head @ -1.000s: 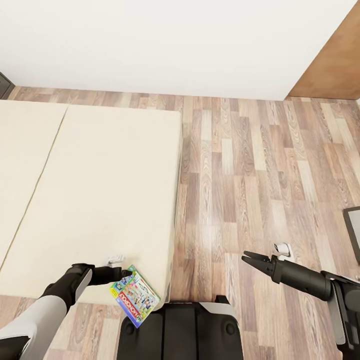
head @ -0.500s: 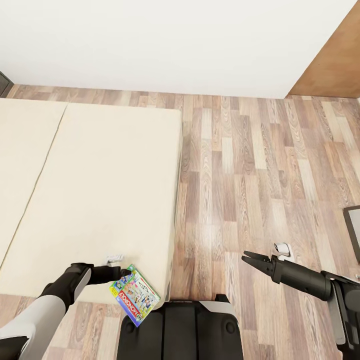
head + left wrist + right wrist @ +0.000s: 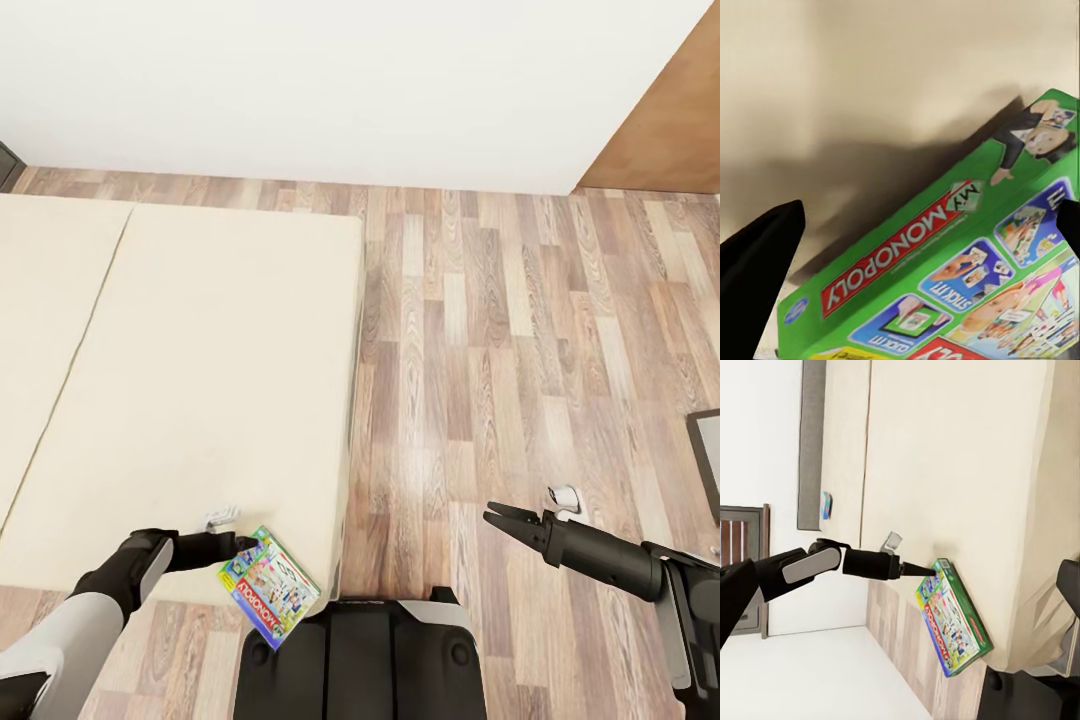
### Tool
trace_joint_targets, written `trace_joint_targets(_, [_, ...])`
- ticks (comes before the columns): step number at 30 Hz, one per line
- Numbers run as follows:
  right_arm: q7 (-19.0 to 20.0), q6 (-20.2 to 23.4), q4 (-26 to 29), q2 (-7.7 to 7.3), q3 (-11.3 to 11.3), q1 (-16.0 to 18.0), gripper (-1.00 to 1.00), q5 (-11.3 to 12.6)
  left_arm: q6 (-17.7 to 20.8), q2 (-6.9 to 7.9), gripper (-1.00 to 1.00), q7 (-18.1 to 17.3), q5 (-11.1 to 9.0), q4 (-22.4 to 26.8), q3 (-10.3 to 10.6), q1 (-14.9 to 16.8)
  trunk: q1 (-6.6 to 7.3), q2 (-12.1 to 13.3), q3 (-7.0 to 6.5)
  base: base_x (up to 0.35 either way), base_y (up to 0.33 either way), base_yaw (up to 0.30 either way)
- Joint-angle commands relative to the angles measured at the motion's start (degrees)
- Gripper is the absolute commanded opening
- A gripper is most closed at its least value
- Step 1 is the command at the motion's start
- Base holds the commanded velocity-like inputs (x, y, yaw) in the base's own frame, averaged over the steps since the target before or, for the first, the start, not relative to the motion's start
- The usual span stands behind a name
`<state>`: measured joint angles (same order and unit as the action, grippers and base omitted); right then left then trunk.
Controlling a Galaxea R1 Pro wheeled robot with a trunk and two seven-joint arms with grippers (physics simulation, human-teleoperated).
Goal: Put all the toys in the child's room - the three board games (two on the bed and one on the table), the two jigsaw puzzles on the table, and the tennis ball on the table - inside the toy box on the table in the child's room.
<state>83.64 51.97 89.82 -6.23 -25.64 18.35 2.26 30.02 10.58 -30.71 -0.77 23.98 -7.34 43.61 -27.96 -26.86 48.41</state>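
Flat green-edged board-game box with pastel multicolour panels and a red "MONOPOLY" band (image 3: 270, 589): lying at the near corner of the low beige-mattressed bed (image 3: 200, 380), one corner jutting past the mattress edge over the wood-plank floor (image 3: 480, 350), apparently tipped rather than flat, presumably because of that overhang. Left claw (image 3: 250, 545): black, at the box's far corner, tips at or on its top edge; from the left wrist view, dark fingers (image 3: 757, 247) spread wide to either side of the box lid, nothing gripped; contact not certain. Placement judged as lining up for a pinch on the green edge, the overhanging corner giving a finger room underneath. Right claw (image 3: 497, 519): black, slender, held apart over the floor well to the side, fingers spread wide and empty, probably parked clear of the left arm's work. Small blue box (image 3: 826, 505): far off near the grey headboard strip (image 3: 811, 442), untouched. White wall (image 3: 350, 80) behind.
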Motion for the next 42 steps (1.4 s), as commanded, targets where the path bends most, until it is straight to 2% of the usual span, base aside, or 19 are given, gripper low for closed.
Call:
trace_joint_targets(1, [0.1, 0.6, 0.0, -0.01, 0.0, 0.0, 1.0, 0.1, 0.4, 0.07, 1.0, -1.0, 0.4, 0.0, -0.5, 0.0, -0.02, -0.1, 0.06, -0.038, 0.0, 0.0])
trace_joint_targets(12, [0.1, 0.6, 0.0, -0.01, -0.1, 0.0, 1.0, 0.1, 0.5, 0.22, 1.0, -3.1, 0.5, 0.0, -0.9, 0.0, -0.02, -0.1, 0.06, -0.013, 0.0, 0.0])
trace_joint_targets(42, [0.1, 0.6, 0.0, 0.0, 0.0, 0.0, 1.0, 0.1, 0.5, 0.23, 1.0, -3.3, 0.5, 0.0, -0.9, 0.0, -0.02, -0.1, 0.02, -0.018, 0.0, 0.0])
